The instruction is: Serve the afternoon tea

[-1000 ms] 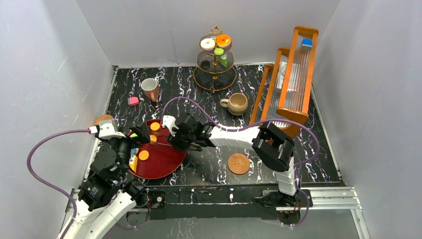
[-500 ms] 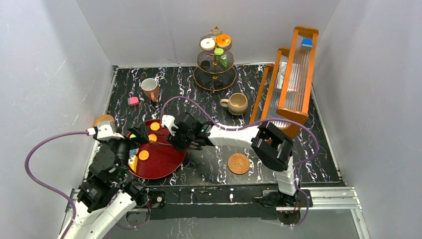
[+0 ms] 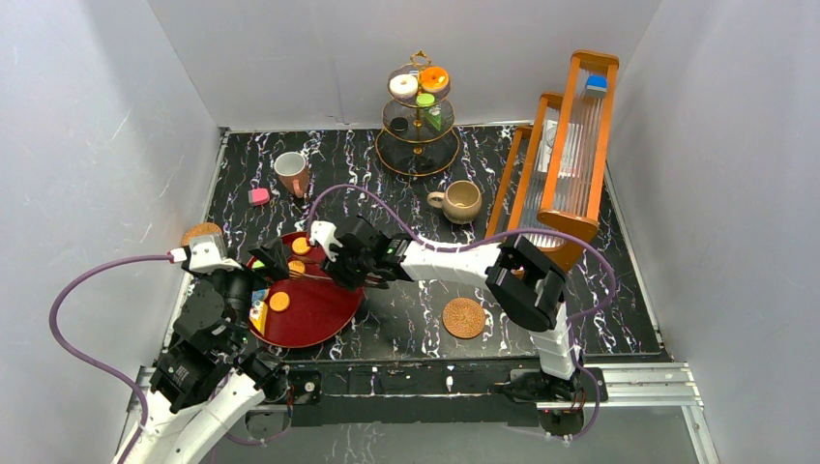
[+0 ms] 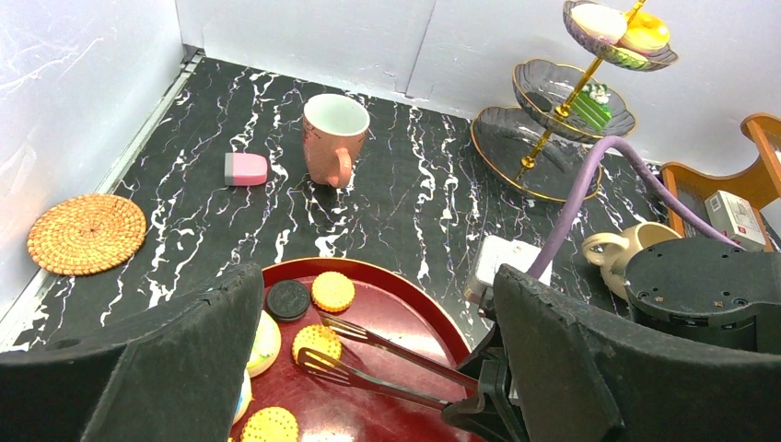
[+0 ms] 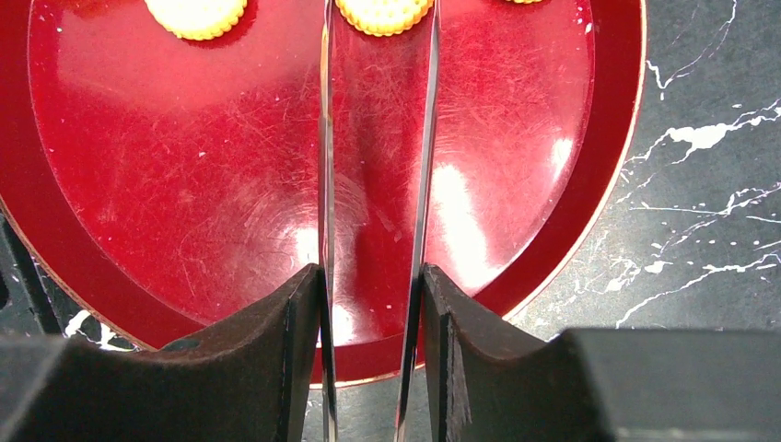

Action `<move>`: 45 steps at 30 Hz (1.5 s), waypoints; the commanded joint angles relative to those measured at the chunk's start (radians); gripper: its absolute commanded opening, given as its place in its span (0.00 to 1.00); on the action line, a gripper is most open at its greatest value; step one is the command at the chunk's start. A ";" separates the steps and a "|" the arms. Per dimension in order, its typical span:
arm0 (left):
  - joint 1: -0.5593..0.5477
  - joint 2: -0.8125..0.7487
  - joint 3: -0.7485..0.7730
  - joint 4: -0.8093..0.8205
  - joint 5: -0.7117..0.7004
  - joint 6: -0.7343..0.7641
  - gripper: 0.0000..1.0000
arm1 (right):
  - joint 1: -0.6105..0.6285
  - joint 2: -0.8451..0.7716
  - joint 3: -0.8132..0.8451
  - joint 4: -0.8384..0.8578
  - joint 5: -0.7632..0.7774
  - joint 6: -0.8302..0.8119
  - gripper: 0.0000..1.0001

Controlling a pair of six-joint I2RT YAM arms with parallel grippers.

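The left jaws hang wide apart and empty over the left side of the red tray (image 3: 324, 317). The right jaws are clamped on metal tongs (image 4: 391, 366), whose tips straddle a cookie (image 4: 317, 343) on the tray. Farther back on the tabletop (image 3: 406, 314) stand a pink mug (image 3: 291, 172) and a beige mug (image 3: 461, 200), then the gold stand (image 3: 418, 145).

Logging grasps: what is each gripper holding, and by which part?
The right gripper squeezes the tongs by both arms, well back from the tips; the left gripper holds nothing.

Left gripper (image 4: 378, 276) wide open; right gripper (image 5: 368, 285) clamped on tongs (image 4: 320, 362), arm stretched left.
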 commanded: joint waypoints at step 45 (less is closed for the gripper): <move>-0.004 0.006 0.007 0.024 0.001 -0.004 0.92 | -0.450 -0.312 0.118 -0.059 0.226 0.167 0.41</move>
